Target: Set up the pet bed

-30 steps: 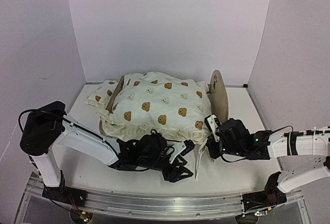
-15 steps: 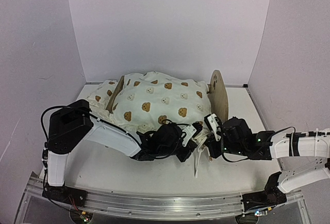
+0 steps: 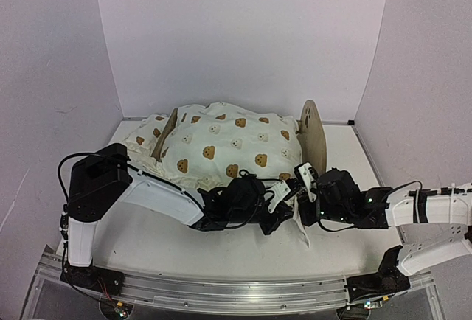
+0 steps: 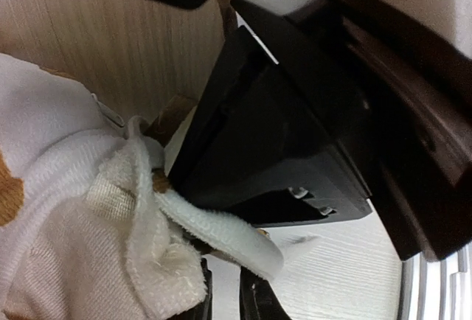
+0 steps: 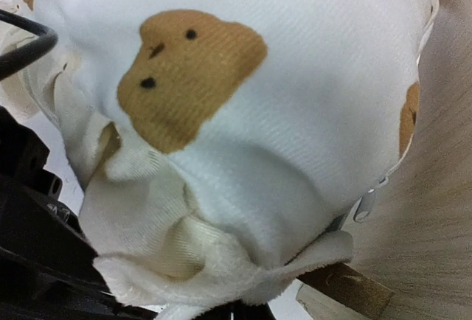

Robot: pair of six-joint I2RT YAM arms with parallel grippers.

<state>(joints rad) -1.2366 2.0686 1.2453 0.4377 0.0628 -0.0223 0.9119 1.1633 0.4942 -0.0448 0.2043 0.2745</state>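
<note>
The pet bed stands at the back of the table, its right end board [image 3: 313,136] upright and its left end board [image 3: 166,134] leaning. The bear-print cushion [image 3: 221,147] lies piled on the bed. At the cushion's front right corner, my left gripper [image 3: 284,203] and right gripper [image 3: 301,196] meet. In the left wrist view the left gripper [image 4: 225,290] has its jaws nearly together, with a white tie [image 4: 221,228] draped across the tips. The right gripper [image 5: 254,311] is shut at the cushion's bunched ruffle [image 5: 184,261], beside the wooden board [image 5: 442,209].
A small bear-print pillow [image 3: 144,134] lies behind the left end board. A loose tie [image 3: 304,228] hangs onto the table below the grippers. The right arm's black body [image 4: 280,136] fills the left wrist view. White walls close in the table on three sides.
My left arm swung from the table front up to the cushion's right corner, its jaws closing on the way. The hanging tie shifted right. The right arm stayed still.
</note>
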